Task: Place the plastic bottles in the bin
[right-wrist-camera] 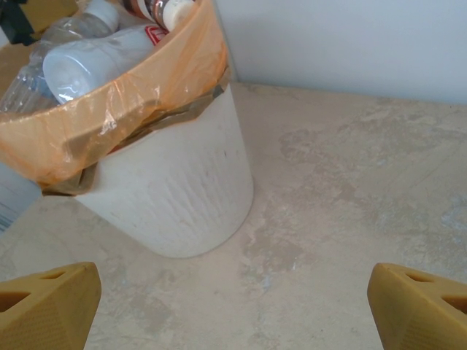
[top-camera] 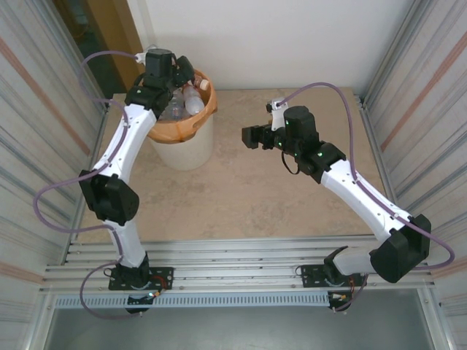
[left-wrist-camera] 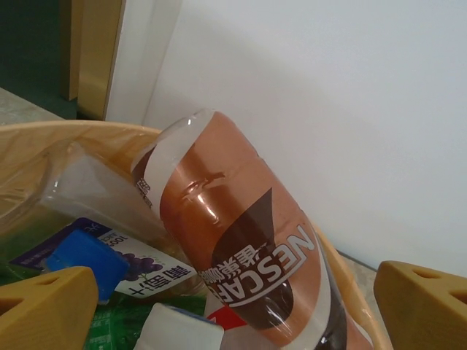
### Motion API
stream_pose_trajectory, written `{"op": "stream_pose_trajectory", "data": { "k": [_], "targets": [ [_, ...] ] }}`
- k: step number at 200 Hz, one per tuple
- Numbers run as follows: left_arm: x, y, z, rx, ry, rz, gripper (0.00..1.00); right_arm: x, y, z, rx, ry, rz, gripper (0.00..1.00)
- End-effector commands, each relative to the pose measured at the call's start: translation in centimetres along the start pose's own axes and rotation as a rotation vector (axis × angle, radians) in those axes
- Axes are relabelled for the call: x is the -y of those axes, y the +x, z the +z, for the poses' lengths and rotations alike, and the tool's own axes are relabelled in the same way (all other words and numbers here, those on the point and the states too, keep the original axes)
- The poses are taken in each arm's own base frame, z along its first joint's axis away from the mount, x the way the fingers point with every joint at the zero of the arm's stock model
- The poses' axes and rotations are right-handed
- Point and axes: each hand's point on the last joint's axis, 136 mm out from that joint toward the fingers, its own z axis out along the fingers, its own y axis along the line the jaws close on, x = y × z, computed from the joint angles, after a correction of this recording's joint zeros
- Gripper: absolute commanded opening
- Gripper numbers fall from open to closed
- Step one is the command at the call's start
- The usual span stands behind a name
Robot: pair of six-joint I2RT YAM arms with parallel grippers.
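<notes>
A beige, mottled tabletop [top-camera: 248, 197] meets a plain white wall [top-camera: 277, 44] at the back. Ribbed metal panels [top-camera: 36, 109] close the 2 sides. A wooden door frame [top-camera: 98, 36] shows at the far left corner. Aluminium rails [top-camera: 241, 259] line the near edge. Light is soft and even.

A beige mottled tabletop [top-camera: 241, 197] fills the centre, a white wall [top-camera: 277, 36] across the top, ribbed metal panels [top-camera: 36, 109] at both sides.
</notes>
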Motion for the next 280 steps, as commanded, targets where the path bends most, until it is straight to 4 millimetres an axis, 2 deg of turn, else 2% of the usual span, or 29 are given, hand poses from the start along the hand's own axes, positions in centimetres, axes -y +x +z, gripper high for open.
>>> {"op": "stream_pose_trajectory", "data": {
  "k": [1,21,45,73,103,120,134,141,168,193,208,239,263,280],
  "targets": [
    [0.2,-3.2,-3.4,0.08,0.026,-0.003,0.97,-0.3,-1.1,-1.4,0.043,-0.004,0.019,0.93],
    [0.6,-3.7,-5.1,0.095,0.063,0.007,0.99,0.0,-1.1,-1.7,0.049,0.011,0.021,0.93],
    [1.4,-3.9,-8.4,0.114,0.105,0.07,0.99,0.8,-1.0,-2.4,0.055,0.054,0.025,0.93],
    [2.0,-2.3,-13.2,0.135,0.168,0.175,0.99,2.5,-0.3,-3.9,0.069,0.135,0.033,0.97],
    [0.5,2.7,-18.0,0.126,0.231,0.265,0.99,5.3,1.4,-6.4,0.07,0.274,0.037,1.0],
    [-1.1,5.6,-20.4,0.129,0.269,0.307,0.99,7.1,2.6,-8.2,0.064,0.362,0.039,0.98],
    [-3.0,8.3,-21.4,0.122,0.275,0.345,0.99,8.8,3.9,-9.4,0.047,0.444,0.041,0.98],
    [-4.2,9.2,-22.0,0.121,0.27,0.356,0.99,9.4,4.1,-10.8,0.066,0.475,0.048,0.98],
    [-11.1,12.6,-22.2,0.12,0.129,0.35,0.99,12.7,6.7,-13.8,0.064,0.635,0.079,0.98],
    [-15.9,14.2,-22.2,0.163,0.004,0.429,0.99,15.6,9.1,-16.0,0.08,0.744,0.109,0.98],
    [-17.6,14.6,-21.8,0.188,-0.049,0.494,0.99,17.0,10.5,-16.8,0.088,0.781,0.124,0.98],
    [-20.6,16.1,-19.0,0.188,-0.1,0.568,0.99,19.7,12.6,-16.9,0.101,0.824,0.113,0.98],
    [-22.8,16.9,-16.6,0.16,-0.085,0.532,0.99,21.7,14.1,-16.0,0.102,0.837,0.117,0.98],
    [-23.5,17.1,-15.2,0.161,-0.055,0.514,0.99,23.1,15.1,-14.7,0.103,0.822,0.131,0.98]
  ]
}}
